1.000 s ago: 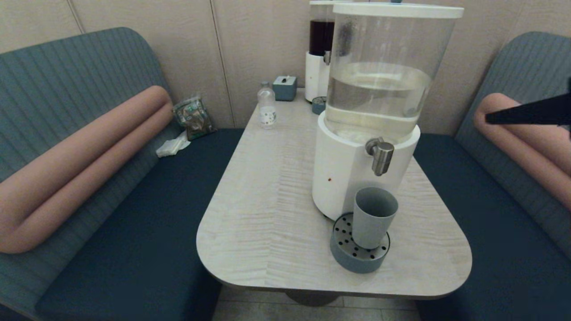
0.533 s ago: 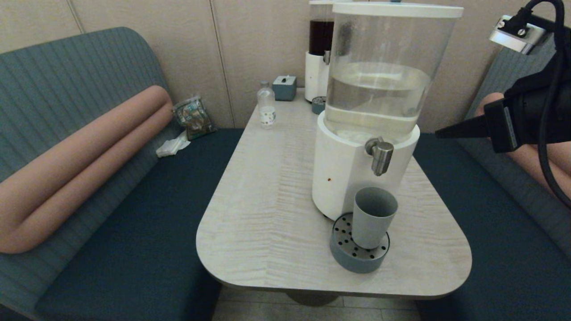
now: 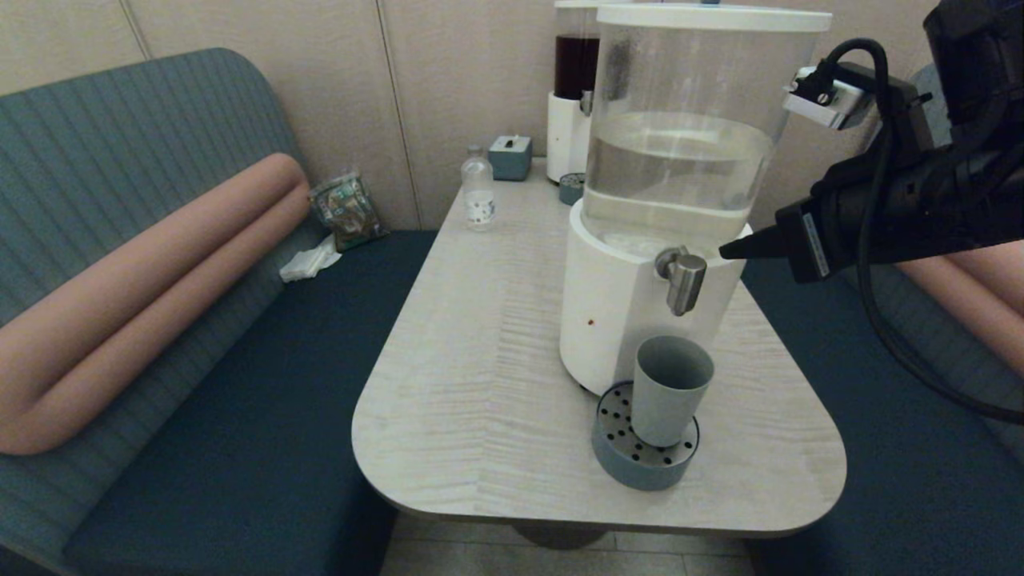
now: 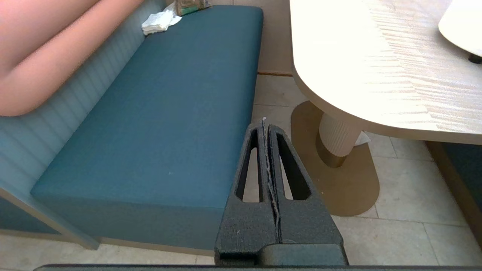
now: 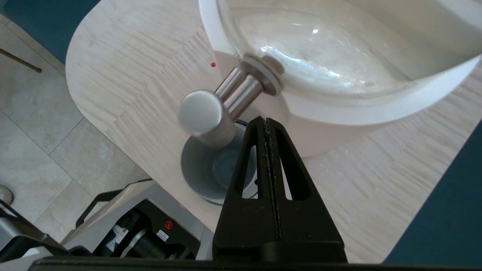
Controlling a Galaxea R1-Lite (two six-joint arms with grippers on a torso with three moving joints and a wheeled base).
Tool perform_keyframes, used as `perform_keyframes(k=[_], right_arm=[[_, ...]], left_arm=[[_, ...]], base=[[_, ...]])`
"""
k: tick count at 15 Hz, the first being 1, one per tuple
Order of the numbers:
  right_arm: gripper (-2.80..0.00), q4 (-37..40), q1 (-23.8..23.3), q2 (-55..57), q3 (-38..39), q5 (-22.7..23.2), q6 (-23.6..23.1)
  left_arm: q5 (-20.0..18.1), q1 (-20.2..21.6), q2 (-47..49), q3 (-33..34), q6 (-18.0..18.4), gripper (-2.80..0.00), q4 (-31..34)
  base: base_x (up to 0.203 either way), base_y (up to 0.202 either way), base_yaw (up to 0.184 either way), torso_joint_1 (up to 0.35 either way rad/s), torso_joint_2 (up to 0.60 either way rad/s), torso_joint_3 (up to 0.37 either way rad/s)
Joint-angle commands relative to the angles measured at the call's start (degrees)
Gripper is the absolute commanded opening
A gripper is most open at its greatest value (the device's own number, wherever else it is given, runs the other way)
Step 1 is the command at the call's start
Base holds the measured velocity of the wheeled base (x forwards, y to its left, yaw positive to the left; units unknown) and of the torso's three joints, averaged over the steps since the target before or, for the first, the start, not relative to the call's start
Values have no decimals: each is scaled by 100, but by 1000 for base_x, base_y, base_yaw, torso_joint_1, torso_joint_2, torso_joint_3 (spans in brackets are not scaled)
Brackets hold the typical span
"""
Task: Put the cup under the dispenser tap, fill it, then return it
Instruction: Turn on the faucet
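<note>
Over the last second the right arm has swung in from the right edge of the head view: first only a dark tip showed there, and now the right pincer (image 3: 726, 251) reaches to the centre right of the frame, its point just beside the tap (image 3: 682, 278) and level with the tap's top. The cup (image 3: 669, 389) has not shifted; it stands upright on the drip tray (image 3: 620, 460) in the lower middle of the frame, directly below the tap. So the placing step looks done, and the arm seems to be coming in to work the tap and start the fill.

The right pincer is fully closed, its two fingers pressed together with no gap, and it holds nothing. In the right wrist view its tip sits close to the tap's barrel (image 5: 211, 116); whether it touches the steel cannot be told.

The left pincer (image 4: 265, 124) is likewise closed and empty, parked low beside the bench (image 4: 376, 67), above the floor and the seat.
</note>
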Motion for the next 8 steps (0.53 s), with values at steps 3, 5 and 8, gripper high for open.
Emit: perform_keyframes(k=[3,5,8], right_arm=[[-280,-220,55,252,-18,-7,4],[-280,-239,123,310,-35,-7,4],[-280,-264,154,397,-85,-7,11]], left_arm=[[3,2,13,3,1,-280,-3],[3,2,13,0,1,-280,-3],[3,2,13,0,1,-280,-3]], base=[[0,0,0,0,0,0],[0,0,0,0,0,0],[0,0,0,0,0,0]])
